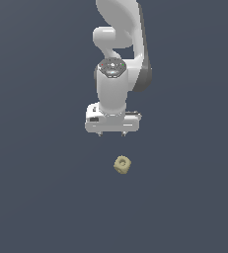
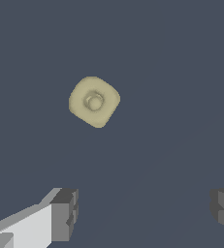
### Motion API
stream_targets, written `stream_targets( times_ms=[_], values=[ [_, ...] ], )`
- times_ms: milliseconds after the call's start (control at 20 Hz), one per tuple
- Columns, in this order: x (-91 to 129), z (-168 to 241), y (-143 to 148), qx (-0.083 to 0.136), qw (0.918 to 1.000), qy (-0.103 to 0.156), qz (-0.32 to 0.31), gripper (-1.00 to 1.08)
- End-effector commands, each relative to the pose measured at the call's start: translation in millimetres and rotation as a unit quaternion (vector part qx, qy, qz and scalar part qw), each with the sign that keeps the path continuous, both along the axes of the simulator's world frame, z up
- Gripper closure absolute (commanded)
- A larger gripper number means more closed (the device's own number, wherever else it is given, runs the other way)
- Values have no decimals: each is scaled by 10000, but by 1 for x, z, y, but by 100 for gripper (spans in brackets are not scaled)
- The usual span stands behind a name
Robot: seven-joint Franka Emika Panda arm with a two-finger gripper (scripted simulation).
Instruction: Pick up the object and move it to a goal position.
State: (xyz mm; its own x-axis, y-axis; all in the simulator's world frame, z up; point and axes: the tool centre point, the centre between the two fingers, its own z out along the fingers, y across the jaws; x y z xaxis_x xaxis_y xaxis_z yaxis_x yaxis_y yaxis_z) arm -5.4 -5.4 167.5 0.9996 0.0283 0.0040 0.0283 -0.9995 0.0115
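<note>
**A:** Which step are we at?

**B:** The approach, I'd judge. The pincer (image 1: 111, 133) hangs from the arm (image 1: 119, 59) with nothing in it, and the object (image 1: 122, 164) lies on the table (image 1: 36, 197), clear of the pincer and a little way ahead of it. No contact between them.

**A:** And the pincer itself?

**B:** Spread wide. In the wrist view the two fingers (image 2: 65, 214) stand far apart at either edge of the picture, with only bare table between them. The object (image 2: 94, 101) sits beyond the fingertips and nearer one finger than the other, not in the gap.

**A:** So what does the next move call for?

**B:** Most likely carrying the pincer forward and slightly across until the object is centred between the fingers, then lowering. The block is turned at an angle to the line of the fingers, so a twist of the wrist may help the pads meet flat faces rather than the rounded corners. It is smaller than the opening, so there is room to spare.

**A:** What does each view give that the other lacks?

**B:** The wrist view shows the round hole in the block's upper face, its rotation, and how far apart the fingers stand. The exterior view shows the arm's posture and that the pincer is raised above the table, where only small finger stubs are visible under the hand. Neither view shows any goal marker
</note>
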Motion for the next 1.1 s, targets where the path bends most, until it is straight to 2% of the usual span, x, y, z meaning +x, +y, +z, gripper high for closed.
stream_targets(
  times_ms=[0,500,1050],
  values=[
    [0,0,0,0,10000,0,0,-92],
    [-3,-2,19,-15,9996,91,254,-92],
    [-1,-3,19,-11,9998,89,180,-92]
  ],
)
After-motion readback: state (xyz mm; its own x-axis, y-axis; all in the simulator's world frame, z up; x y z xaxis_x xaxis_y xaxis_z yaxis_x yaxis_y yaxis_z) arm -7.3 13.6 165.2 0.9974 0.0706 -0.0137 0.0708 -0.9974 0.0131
